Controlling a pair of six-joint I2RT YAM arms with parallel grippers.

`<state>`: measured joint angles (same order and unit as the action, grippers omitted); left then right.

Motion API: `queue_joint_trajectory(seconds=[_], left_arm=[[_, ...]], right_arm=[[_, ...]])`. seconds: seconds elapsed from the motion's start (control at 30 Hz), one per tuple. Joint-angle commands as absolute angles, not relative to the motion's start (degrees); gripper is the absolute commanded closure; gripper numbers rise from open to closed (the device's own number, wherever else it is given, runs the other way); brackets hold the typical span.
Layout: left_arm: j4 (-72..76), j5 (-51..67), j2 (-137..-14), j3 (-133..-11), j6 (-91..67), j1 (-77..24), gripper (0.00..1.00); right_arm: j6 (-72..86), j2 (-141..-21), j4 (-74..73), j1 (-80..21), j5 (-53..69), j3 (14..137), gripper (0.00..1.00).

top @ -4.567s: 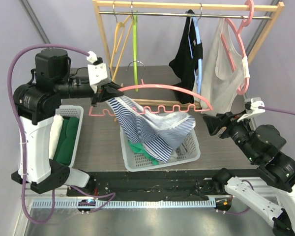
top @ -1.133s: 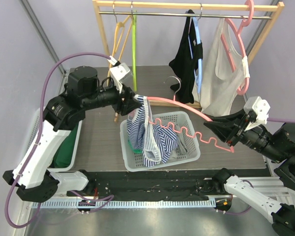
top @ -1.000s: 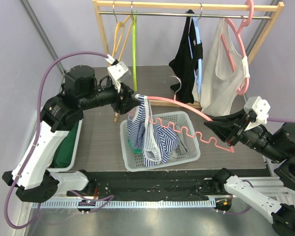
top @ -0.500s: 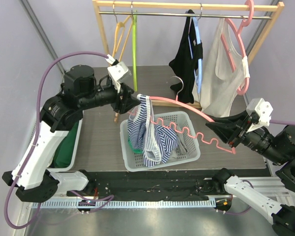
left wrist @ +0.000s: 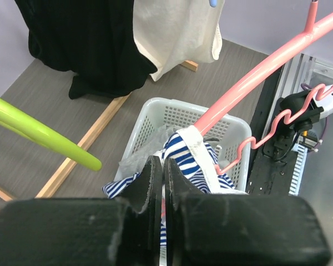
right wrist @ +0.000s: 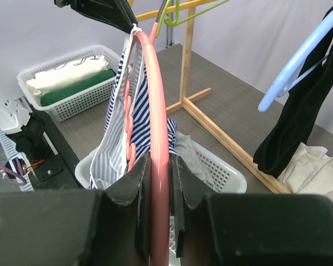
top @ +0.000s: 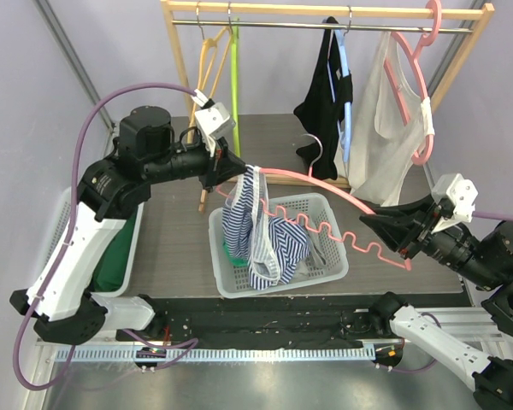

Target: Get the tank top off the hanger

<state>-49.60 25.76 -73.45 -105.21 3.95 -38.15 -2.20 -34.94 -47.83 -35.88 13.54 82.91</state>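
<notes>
Left jaws nipped shut on the strap of the tank top (top: 239, 218), which dangles over the basket (top: 215, 252) off the hanger (top: 325, 186)'s left tip, right jaws clamping the far end, so it should slip off leftward along the bar!

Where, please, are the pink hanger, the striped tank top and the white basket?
pink hanger (right wrist: 158, 138): right wrist view, on its smooth bar.
striped tank top (top: 237, 224): top view, on the hanging striped cloth.
white basket (left wrist: 166, 113): left wrist view, on its far wall.
</notes>
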Motion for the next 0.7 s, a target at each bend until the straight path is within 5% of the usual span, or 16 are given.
queue_joint_trajectory(seconds=[0.0, 0.3, 0.67], left_arm=[[-47.6, 26.8, -72.3, -108.1, 4.5, -37.9, 1.0], [-47.8, 12.4, -74.3, -116.4, 7.6, -36.4, 1.0], [-45.1, 2.8, -72.4, -105.6, 8.8, -36.4, 1.0]], right_arm=[[-0.9, -33.9, -43.9, -35.9, 12.9, 83.7, 0.99], [-0.2, -33.5, -51.9, -35.8, 11.8, 89.8, 0.99], [-5.8, -32.9, -63.9, -30.7, 2.8, 106.8, 0.99]])
